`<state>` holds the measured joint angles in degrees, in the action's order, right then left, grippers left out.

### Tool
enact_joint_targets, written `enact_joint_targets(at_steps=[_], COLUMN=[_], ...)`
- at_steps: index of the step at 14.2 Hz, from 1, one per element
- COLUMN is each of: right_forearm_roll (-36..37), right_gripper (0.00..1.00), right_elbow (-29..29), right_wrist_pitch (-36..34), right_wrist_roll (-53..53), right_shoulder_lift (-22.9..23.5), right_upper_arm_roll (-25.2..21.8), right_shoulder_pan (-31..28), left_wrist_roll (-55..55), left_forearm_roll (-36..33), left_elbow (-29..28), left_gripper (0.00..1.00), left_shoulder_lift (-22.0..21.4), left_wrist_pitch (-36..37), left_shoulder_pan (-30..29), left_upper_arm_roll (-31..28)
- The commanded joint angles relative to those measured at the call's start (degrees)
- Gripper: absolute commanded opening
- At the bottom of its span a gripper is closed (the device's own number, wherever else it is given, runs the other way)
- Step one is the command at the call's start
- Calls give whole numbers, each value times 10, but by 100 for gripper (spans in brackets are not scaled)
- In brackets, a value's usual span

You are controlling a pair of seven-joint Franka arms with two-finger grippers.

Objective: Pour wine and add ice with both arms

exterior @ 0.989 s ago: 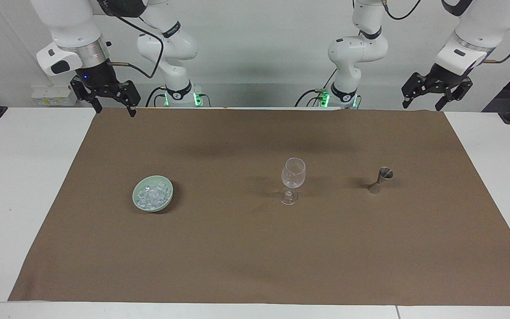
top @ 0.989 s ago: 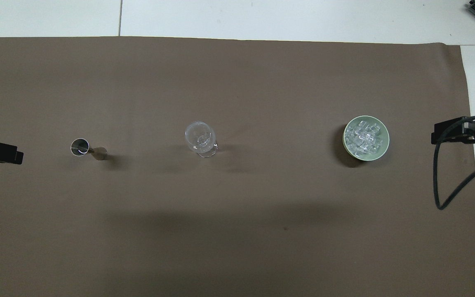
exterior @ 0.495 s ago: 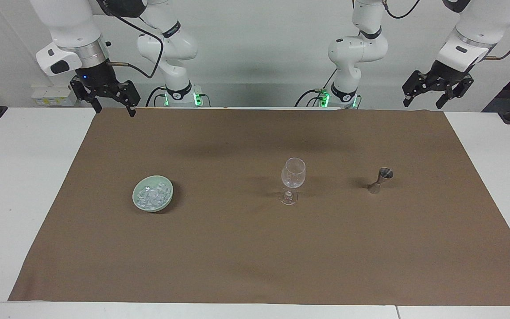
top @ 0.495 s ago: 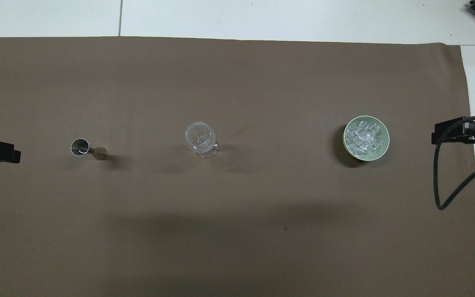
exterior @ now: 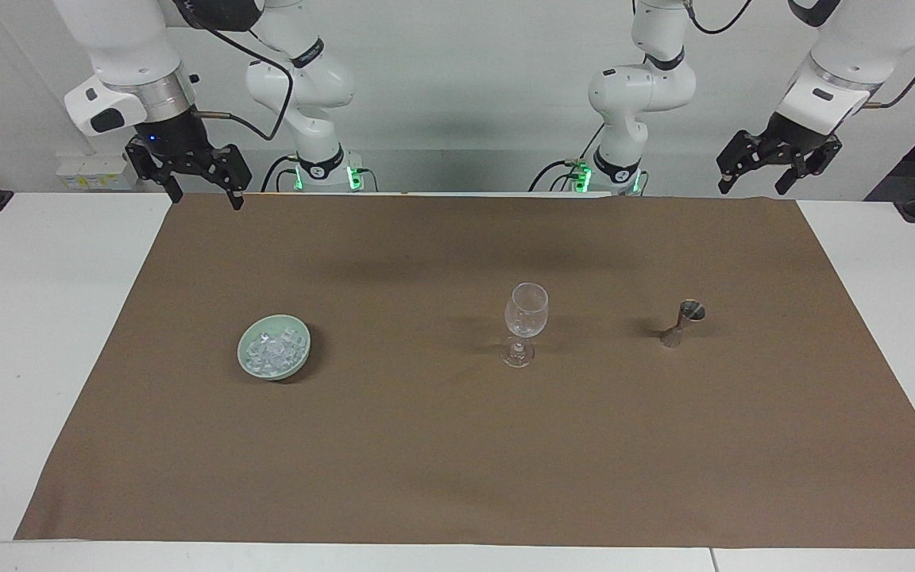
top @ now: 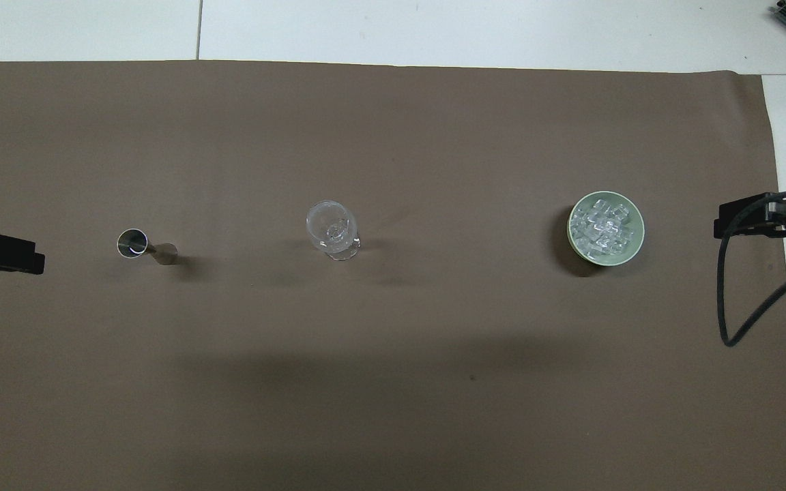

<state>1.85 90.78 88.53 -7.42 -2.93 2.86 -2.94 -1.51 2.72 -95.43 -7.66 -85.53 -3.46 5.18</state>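
While both grippers hang spread and empty over the left and right ends of the cloth (exterior: 457, 445), nothing of the task is yet done. The left gripper (exterior: 750, 173) is raised over the cloth's side edge, about halfway along it, at the left arm's end; the right gripper (exterior: 205, 189) is held over the cloth's side edge, about halfway along it, at the right arm's end.

Three things are set in a row across the middle of the cloth, well apart. The ice (exterior: 273, 348) is heaped in a bowl (exterior: 300, 359) toward the right arm's end. The glass (exterior: 524, 322) stands upright in the middle and looks empty. The jigger (exterior: 681, 323) stands upright toward the left arm's end; whether it holds wine cannot be told from its small dark mouth in the overhead view (top: 132, 242).

Several failures can be judged likely. The jigger is narrow-waisted and top-heavy, so it could be knocked over by an off-centre approach, and any contents lost on the cloth. The glass, tall on a thin stem, could be tipped if its rim were struck during the pour. The cubes are small and probably slick, so one could be squeezed out of the fingers or dropped short of the glass. If both arms were brought to the glass at once, a collision could be caused.
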Motion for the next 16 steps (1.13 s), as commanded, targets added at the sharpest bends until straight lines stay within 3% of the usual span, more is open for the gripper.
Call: enact_joint_targets(at_steps=[1,4,7,10,16], right_forearm_roll=[-11,-10,-10,-10,-10], right_gripper=[100,100,100,100,100], right_elbow=[4,3,4,3,4], right_wrist_pitch=[-1,-1,-1,-1,-1], right_wrist_roll=[8,9,9,9,9], right_shoulder_lift=[-1,-1,-1,-1,-1], right_upper_arm_roll=[5,5,5,5,5], right_shoulder_pan=[-9,-9,-9,-9,-9], left_wrist_roll=[-13,-6,100,240,378], left_forearm_roll=[-4,-3,4,59,140], left_elbow=[-15,-59,-62,-63,-63], left_gripper=[100,100,100,100,100], left_shoulder_lift=[-5,-18,6,32,94], left_wrist_pitch=[5,-9,-24,-42,-72], left_shoulder_pan=[6,-5,-18,-50,-109], left_upper_arm_roll=[-6,-12,-13,-14,-14])
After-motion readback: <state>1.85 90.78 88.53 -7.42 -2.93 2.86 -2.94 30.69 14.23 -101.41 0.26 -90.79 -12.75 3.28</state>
